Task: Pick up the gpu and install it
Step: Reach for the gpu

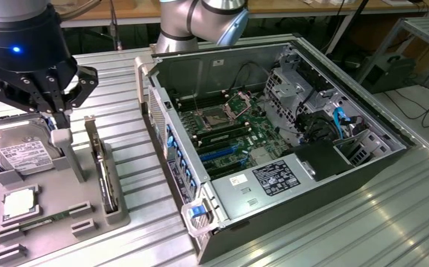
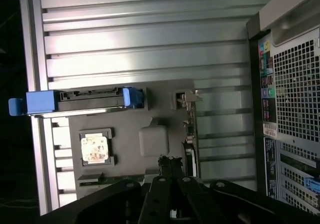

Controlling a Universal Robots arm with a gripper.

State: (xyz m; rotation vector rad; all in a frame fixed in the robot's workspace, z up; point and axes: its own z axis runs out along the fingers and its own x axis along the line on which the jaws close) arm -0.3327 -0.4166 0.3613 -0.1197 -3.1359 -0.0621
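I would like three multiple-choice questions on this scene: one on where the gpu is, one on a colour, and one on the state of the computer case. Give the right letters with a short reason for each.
1. Where is the gpu?
A) in a slot of the grey tray
B) plugged into the motherboard
C) flat on the bare table

2. What colour is the light on the robot arm?
A) red
B) blue
C) green

3. What is the state of the computer case?
A) closed by a panel
B) open on its upper side
C) wrapped in foil

Answers:
1 A: it stands on its edge in the tray, beside the hard drive.
2 B: a blue dot glows on the dark housing.
3 B: its inside parts are in plain sight.
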